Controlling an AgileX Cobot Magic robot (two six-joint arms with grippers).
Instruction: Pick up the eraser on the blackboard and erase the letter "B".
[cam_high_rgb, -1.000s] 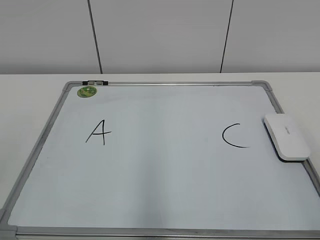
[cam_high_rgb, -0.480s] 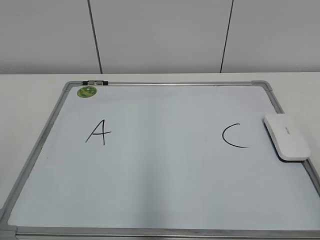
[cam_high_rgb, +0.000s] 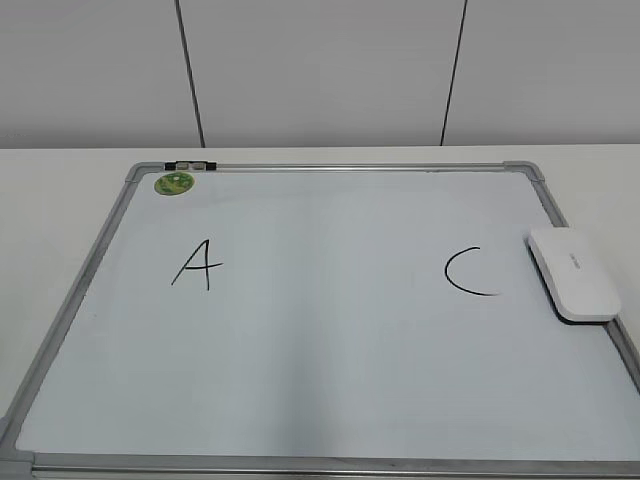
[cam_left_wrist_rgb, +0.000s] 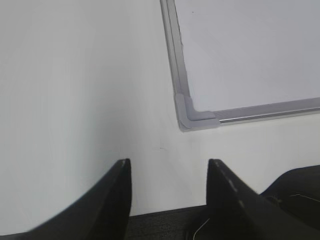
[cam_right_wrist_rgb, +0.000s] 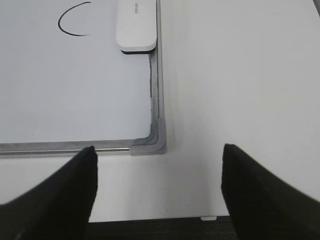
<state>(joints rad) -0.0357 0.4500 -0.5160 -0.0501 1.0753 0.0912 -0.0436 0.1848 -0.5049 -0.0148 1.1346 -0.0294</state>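
Observation:
The blackboard (cam_high_rgb: 330, 340) is a white board in a silver-grey frame, lying flat on the table. It bears a black "A" (cam_high_rgb: 197, 265) at the left and a black "C" (cam_high_rgb: 470, 272) at the right. No letter "B" shows between them; that area is blank. The white eraser (cam_high_rgb: 573, 272) lies on the board's right edge beside the "C"; it also shows in the right wrist view (cam_right_wrist_rgb: 136, 27). My left gripper (cam_left_wrist_rgb: 169, 167) is open and empty over the table by the board's near left corner (cam_left_wrist_rgb: 192, 116). My right gripper (cam_right_wrist_rgb: 159, 152) is open and empty near the board's near right corner (cam_right_wrist_rgb: 152, 142).
A small round green magnet (cam_high_rgb: 173, 183) and a black and white clip (cam_high_rgb: 190, 164) sit at the board's far left corner. White table (cam_high_rgb: 60, 200) surrounds the board. A white panelled wall (cam_high_rgb: 320, 70) stands behind. Neither arm shows in the exterior view.

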